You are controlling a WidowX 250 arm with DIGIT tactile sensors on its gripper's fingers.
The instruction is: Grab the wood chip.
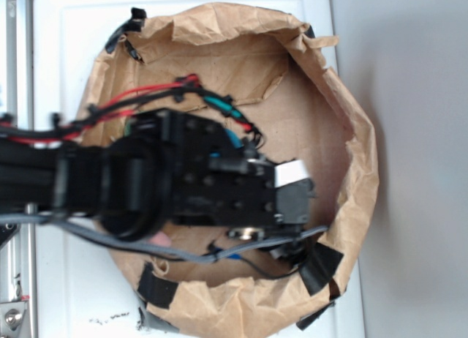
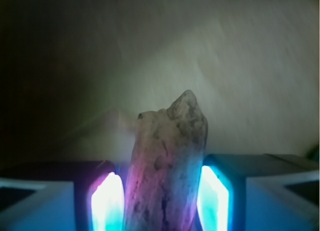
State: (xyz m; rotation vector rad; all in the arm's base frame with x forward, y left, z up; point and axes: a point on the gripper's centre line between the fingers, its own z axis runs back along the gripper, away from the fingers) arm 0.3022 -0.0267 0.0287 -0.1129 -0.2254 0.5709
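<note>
The wood chip (image 2: 167,176) stood up tall between the two glowing pads (image 2: 106,203) of the gripper (image 2: 162,203) in the wrist view, w/ its jagged tip poking up past them. It looked pale and rough there, w/ dark specks. The pad on one side sat right against the chip, and the other pad looked to be touching it too, so I'd say the gripper was closed most of the way onto the chip and had hold of it, tho how hard it squeezed I couldn't tell. In the exterior view I couldn't see the chip at all, bc the black arm (image 1: 146,181) covered it. To do this step well, I think the grip should stay firm and even, and any lift should go slow and straight up, so the long chip doesn't tip or slide out. The chip was thin, so a little twist could make it slip. Around it was a brown paper bag (image 1: 358,133), rolled down into a round wall w/ bits of black tape (image 1: 320,268) on the rim. The arm reached deep inside that ring. The bag sat on a white table (image 1: 66,60), and a plain grey floor or wall showed off to one side.
</note>
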